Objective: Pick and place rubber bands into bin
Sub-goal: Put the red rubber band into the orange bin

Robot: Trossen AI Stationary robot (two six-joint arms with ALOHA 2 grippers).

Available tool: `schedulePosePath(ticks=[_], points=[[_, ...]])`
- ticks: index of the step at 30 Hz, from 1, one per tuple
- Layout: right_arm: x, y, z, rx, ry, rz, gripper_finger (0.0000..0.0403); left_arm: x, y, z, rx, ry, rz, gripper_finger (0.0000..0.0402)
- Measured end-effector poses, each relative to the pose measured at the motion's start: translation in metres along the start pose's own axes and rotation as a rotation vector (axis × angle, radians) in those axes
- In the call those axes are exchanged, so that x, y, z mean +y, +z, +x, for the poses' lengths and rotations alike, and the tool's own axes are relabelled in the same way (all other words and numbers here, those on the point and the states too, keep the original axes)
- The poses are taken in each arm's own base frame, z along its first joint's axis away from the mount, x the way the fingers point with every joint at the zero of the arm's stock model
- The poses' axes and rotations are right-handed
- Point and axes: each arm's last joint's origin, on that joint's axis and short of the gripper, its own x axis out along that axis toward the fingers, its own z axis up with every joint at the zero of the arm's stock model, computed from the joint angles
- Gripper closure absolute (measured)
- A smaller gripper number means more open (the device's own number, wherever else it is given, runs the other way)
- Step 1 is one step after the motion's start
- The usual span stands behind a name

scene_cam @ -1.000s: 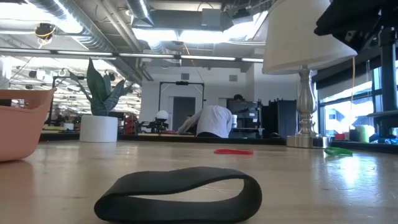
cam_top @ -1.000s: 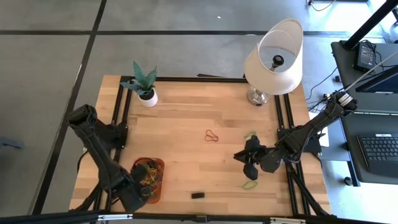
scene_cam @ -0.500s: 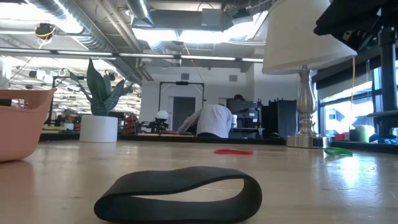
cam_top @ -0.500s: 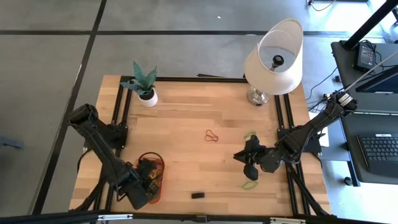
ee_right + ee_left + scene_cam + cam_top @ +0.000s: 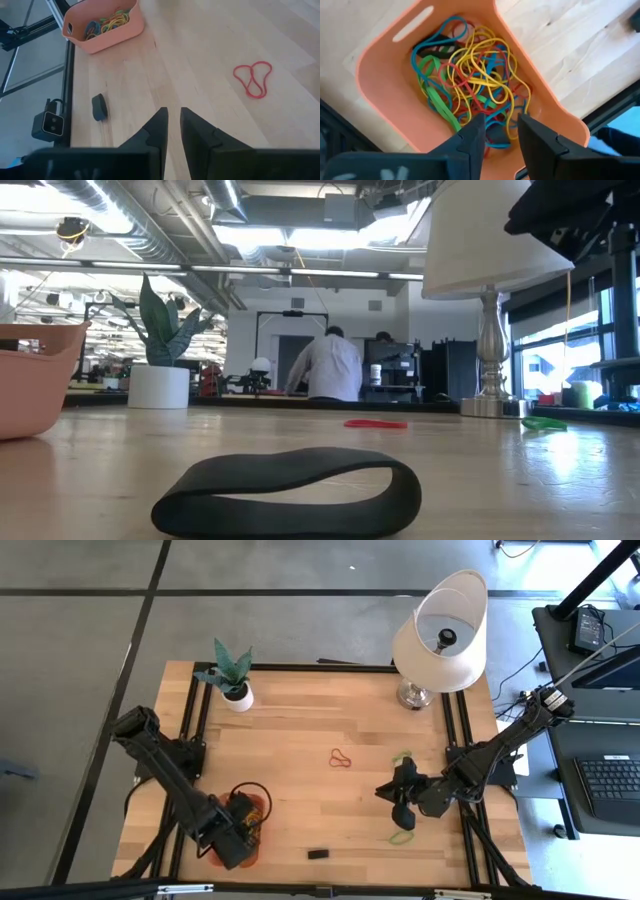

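We see the left gripper (image 5: 497, 132) hanging over the orange bin (image 5: 258, 802) at the table's front-left corner. Its fingers (image 5: 470, 140) stand a little apart with nothing between them, just above the tangle of yellow, red, blue and green rubber bands (image 5: 475, 75) lying inside the bin.

We find the right gripper (image 5: 398, 808) near the table's right edge, well above the wooden table (image 5: 300, 720). Its fingers (image 5: 157, 127) are a narrow gap apart and we see nothing held between them.

Loose bands lie on the table: a red rubber band (image 5: 341, 757) near the middle, a green rubber band (image 5: 402, 755) just behind the right gripper, and a light green rubber band (image 5: 401, 837) just in front of it. A black rubber band (image 5: 290, 490) lies near the front edge, between the bin and the right gripper.

A potted plant (image 5: 233, 675) stands at the back-left corner and a lamp (image 5: 440, 635) at the back-right. In the low view, a person (image 5: 328, 368) is in the room behind.
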Motion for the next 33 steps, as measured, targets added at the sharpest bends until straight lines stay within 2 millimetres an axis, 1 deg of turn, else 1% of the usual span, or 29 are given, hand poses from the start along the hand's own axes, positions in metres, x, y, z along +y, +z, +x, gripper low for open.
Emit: schedulePosePath(ticks=[4,9,10,15,17,20,24,27,30,33], points=[[-0.002,0.002,0.002,-0.004,-0.010,0.006,0.0348,-0.001,0.009,0.001,-0.001,0.003,0.075,0.0319],[-0.005,0.008,0.005,-0.030,-0.016,0.035,0.0348,-0.003,0.031,0.003,-0.012,0.007,0.246,0.0387],[-0.005,0.009,0.006,-0.036,-0.016,0.043,0.0348,-0.003,0.037,0.004,-0.020,0.010,0.282,0.0393],[-0.006,0.018,0.008,-0.081,-0.001,0.087,0.0351,-0.001,0.069,0.004,-0.071,0.030,0.482,0.0399],[-0.006,0.021,0.010,-0.100,0.005,0.104,0.0362,0.002,0.080,0.000,-0.126,0.048,0.575,0.0399],[-0.008,0.026,0.014,-0.108,-0.014,0.115,0.0393,0.010,0.098,-0.009,-0.224,0.080,0.684,0.0400],[-0.004,0.042,0.028,-0.125,-0.063,0.139,0.0396,0.030,0.116,-0.021,-0.288,0.098,0.761,0.0399],[-0.001,0.059,0.043,-0.098,-0.127,0.116,0.0400,0.051,0.123,-0.022,-0.333,0.066,0.810,0.0400],[-0.003,0.075,0.060,0.008,-0.242,0.123,0.0399,0.076,0.129,-0.020,-0.389,0.025,0.803,0.0399],[-0.014,0.089,0.074,0.194,-0.375,0.191,0.0401,0.102,0.132,-0.016,-0.422,-0.017,0.786,0.0399]])
